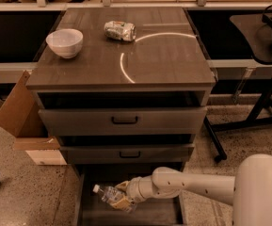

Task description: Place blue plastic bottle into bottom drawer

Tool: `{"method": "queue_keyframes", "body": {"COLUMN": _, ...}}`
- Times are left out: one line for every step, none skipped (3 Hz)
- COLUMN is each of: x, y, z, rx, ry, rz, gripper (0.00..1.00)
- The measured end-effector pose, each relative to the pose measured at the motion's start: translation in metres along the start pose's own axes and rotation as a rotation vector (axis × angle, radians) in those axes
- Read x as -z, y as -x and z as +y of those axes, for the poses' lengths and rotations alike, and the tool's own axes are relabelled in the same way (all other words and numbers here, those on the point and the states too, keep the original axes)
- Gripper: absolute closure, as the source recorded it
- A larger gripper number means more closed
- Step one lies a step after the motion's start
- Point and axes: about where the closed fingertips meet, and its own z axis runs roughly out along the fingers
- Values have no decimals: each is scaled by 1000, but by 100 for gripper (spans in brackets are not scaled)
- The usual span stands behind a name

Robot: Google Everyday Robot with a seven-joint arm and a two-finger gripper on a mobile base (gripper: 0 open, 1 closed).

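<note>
The blue plastic bottle [105, 193] is a small clear bottle with a white cap pointing left. It lies sideways in my gripper [120, 199], just above the floor of the bottom drawer [149, 213]. The gripper is shut on the bottle's body. The bottom drawer is pulled out at the foot of the dark cabinet, and its floor shows dark and plain around the gripper. My white arm [196, 185] reaches in from the lower right.
A white bowl [64, 42] and a crushed silver can [120, 30] sit on the cabinet top [164, 60]. The two upper drawers [124, 120] stand slightly open. A cardboard box [20, 114] leans at the left. A black stand [262, 93] is at the right.
</note>
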Motion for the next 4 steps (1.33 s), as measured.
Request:
{"method": "queue_keyframes", "body": {"x": -17, "y": -16, "z": -1, "rx": -41, "ry": 1, "rz": -22, "gripper": 100}}
{"method": "queue_keyframes", "body": {"x": -30, "y": -30, "z": -2, "rx": -84, "ry": -1, "rz": -28, "gripper": 83}}
{"method": "queue_keyframes", "body": {"x": -39, "y": -45, "z": -7, "rx": -122, "ry": -17, "rz": -29, "gripper": 60}}
{"method": "queue_keyframes", "body": {"x": -49, "y": -58, "z": -12, "rx": -152, "ry": -23, "rz": -49, "gripper": 37}}
